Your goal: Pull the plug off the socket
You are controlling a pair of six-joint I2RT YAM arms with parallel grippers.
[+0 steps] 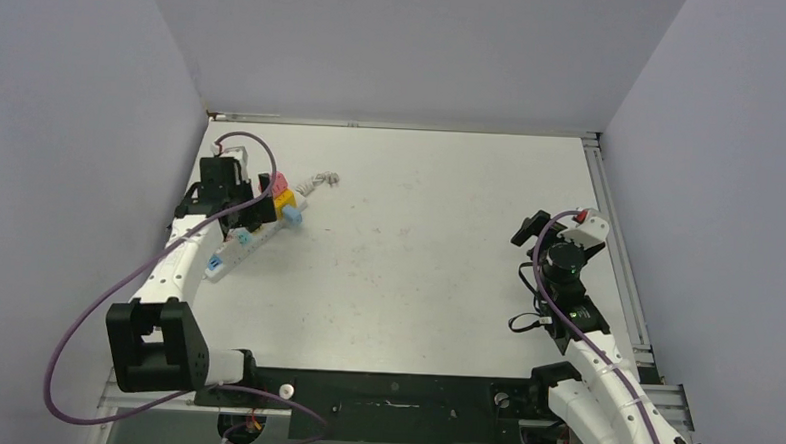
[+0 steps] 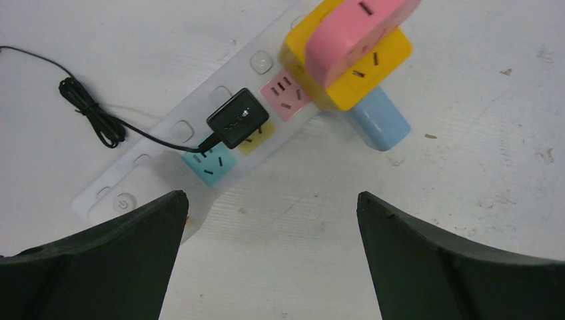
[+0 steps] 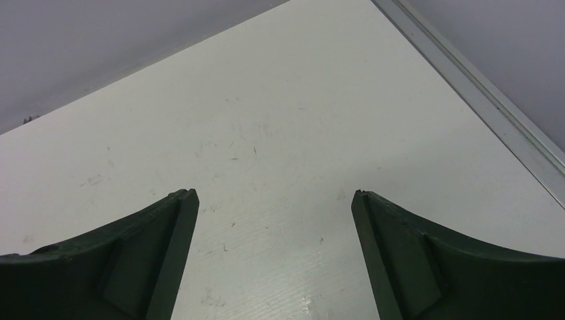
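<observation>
The table [image 1: 419, 233] carries all items. The socket [image 2: 220, 93] lies flat on it directly ahead of the left gripper [image 2: 271, 198]. It runs diagonally from just beyond the left finger toward the far right.

The left gripper is above the table with its fingers spread wide, and nothing is between them. The right gripper [image 3: 273, 193] is well apart from the socket. Its fingers are likewise spread and hold nothing.

At the far end of the socket, ahead and right of the left gripper's centreline, a pink block [image 2: 353, 27] rests on a yellow block [image 2: 380, 73]. A blue block [image 2: 380, 120] projects from beneath them.

The plug [image 2: 238, 118] is black and is seated in the yellow outlet face, between the green and pink faces, ahead and slightly left of centre. Its thin black cord [image 2: 90, 110] crosses the socket to a bundle at far left.
</observation>
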